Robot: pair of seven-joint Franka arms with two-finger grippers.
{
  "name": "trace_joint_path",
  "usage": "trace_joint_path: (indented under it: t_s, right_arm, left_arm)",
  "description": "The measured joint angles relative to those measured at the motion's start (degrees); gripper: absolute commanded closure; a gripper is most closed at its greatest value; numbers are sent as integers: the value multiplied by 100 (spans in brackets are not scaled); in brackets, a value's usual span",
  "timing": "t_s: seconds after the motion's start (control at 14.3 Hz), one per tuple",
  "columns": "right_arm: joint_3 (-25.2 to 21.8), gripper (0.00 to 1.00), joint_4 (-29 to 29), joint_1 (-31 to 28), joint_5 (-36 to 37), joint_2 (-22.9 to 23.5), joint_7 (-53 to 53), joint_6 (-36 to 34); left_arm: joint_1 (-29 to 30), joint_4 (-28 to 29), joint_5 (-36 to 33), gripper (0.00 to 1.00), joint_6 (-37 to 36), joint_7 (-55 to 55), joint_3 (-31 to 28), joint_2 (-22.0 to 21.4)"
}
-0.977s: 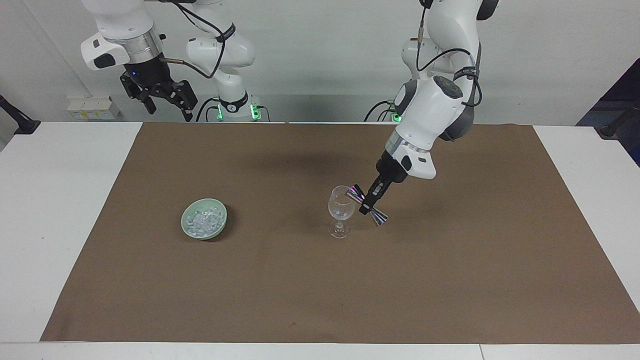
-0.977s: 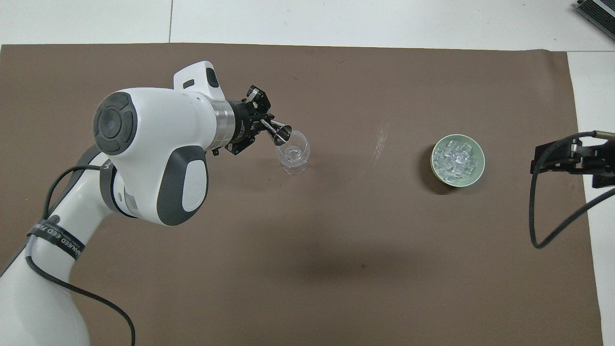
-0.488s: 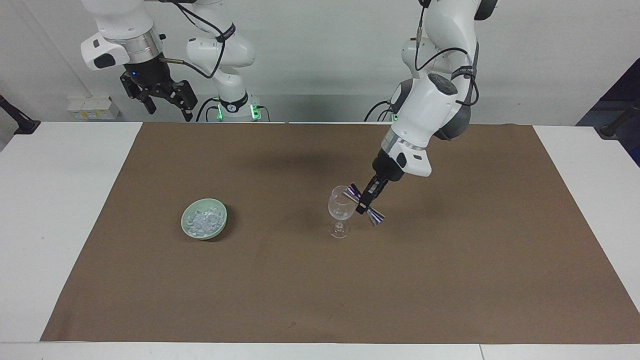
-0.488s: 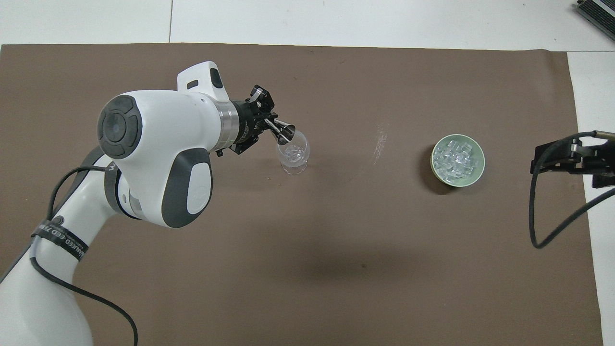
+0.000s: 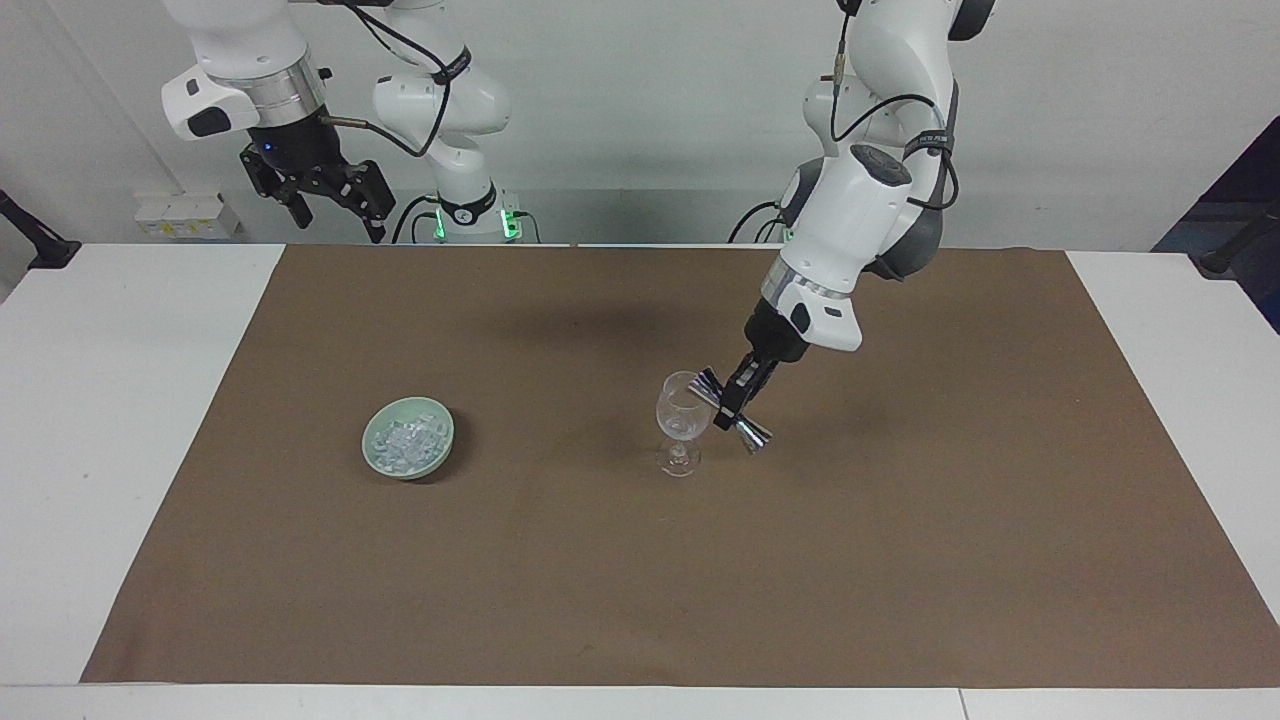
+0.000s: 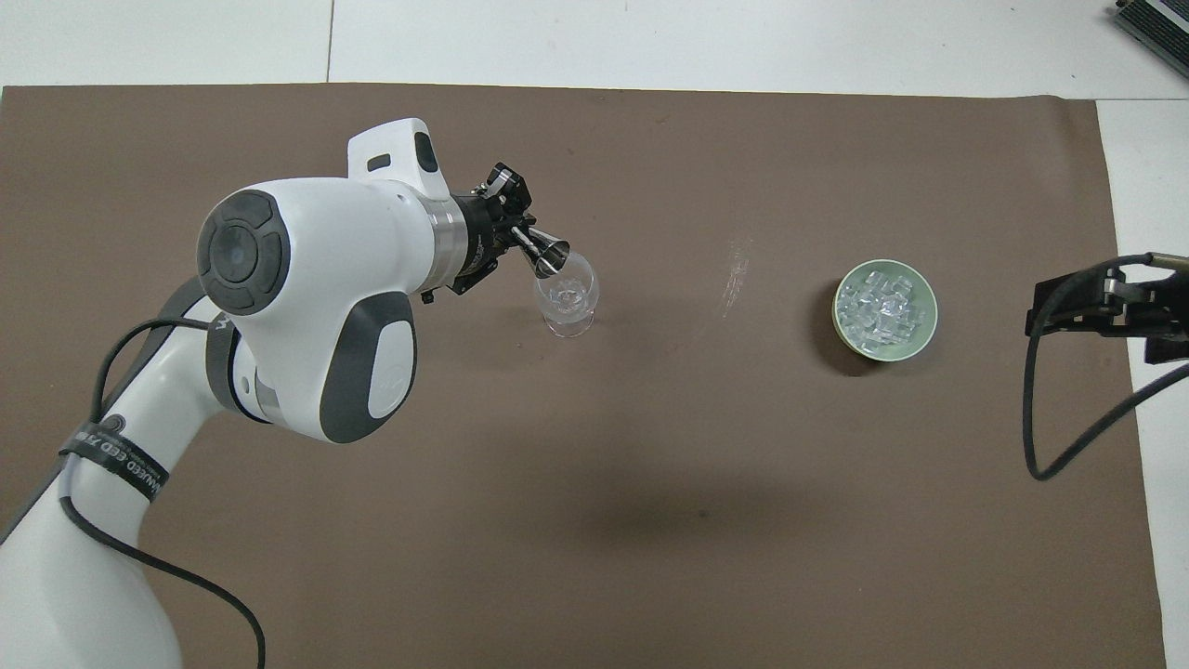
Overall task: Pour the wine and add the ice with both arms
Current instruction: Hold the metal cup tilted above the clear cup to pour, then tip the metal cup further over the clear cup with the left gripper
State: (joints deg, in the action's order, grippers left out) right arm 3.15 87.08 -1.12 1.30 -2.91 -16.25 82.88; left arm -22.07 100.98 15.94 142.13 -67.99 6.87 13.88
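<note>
A clear wine glass stands upright near the middle of the brown mat. My left gripper is shut on the waist of a silver double-cone jigger. The jigger is tipped, with one mouth at the glass's rim. The wine is out of view: I see no coloured liquid in the glass or the jigger. The ice is heaped in a pale green bowl toward the right arm's end. My right gripper waits open, raised high over that end's table edge.
The brown mat covers most of the white table. A black cable hangs looped from the right arm's wrist. The left arm's bulky forearm leans over the mat beside the glass.
The left arm's forearm has barely moved, while the jigger stays tipped at the glass's rim. The right gripper has not moved.
</note>
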Motion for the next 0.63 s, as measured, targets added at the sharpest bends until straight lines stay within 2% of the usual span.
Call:
trace_joint_path:
  t_s: [0.63]
  right_arm:
    - [0, 0, 0, -2, 0, 0, 0, 0]
  left_arm:
    - [-76, 15, -279, 100, 4, 0, 10, 2]
